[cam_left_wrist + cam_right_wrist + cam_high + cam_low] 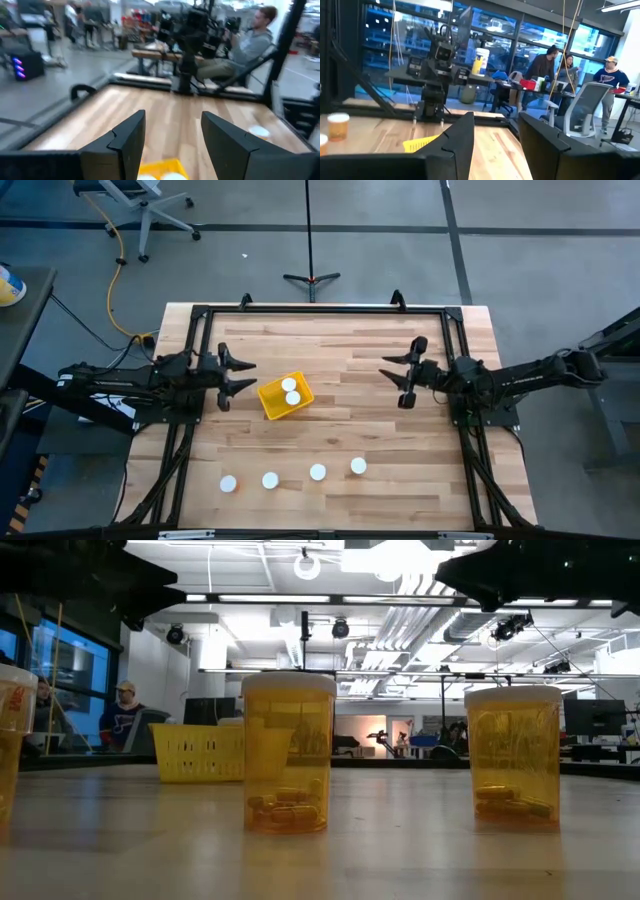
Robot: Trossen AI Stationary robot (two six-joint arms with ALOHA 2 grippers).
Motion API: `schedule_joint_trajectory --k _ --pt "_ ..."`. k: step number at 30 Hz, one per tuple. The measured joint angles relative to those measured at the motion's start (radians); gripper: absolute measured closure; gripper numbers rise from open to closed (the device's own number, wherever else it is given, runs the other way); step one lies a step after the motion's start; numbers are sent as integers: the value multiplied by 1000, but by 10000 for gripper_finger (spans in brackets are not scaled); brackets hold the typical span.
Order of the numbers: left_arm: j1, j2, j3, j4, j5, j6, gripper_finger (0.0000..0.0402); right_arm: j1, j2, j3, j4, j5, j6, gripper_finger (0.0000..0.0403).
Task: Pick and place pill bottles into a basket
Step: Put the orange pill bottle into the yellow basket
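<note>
The yellow basket [285, 396] sits left of the table's middle with two white-capped pill bottles [290, 390] inside; it also shows in the low view [202, 752]. Several more pill bottles [317, 472] stand in a row near the table's near edge, resting on their bases; two show close in the low view [288, 752]. My left gripper [250, 375] is open and empty just left of the basket, above the table. My right gripper [388, 373] is open and empty at the table's right, above the wood.
A black metal frame [320, 310] runs along the table's edges. The wood between the basket and the bottle row is bare. People sit and stand in the room beyond the table, and the other arm shows in each wrist view.
</note>
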Motion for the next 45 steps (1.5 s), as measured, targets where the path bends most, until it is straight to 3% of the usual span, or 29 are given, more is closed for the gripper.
schedule_joint_trajectory --k 7,13,19,22,27,34,45 --pt "0 -1 1 136 -159 70 174 0 0 1 0 -12 -29 259" --pt "0 0 1 130 -63 123 163 0 0 1 -2 -12 -32 259" --pt "0 41 1 151 -25 45 74 0 0 2 -8 -12 -32 259" --pt "0 77 5 133 54 -109 26 0 0 2 -11 -12 -48 259" --pt "0 156 114 -79 215 -305 5 1 1 2 -11 -11 -79 259" --pt "-32 351 302 -376 477 -480 41 0 0 3 -12 -11 -96 259" --pt "-231 684 566 -846 522 -967 88 1 1 3 -23 -11 -100 259"
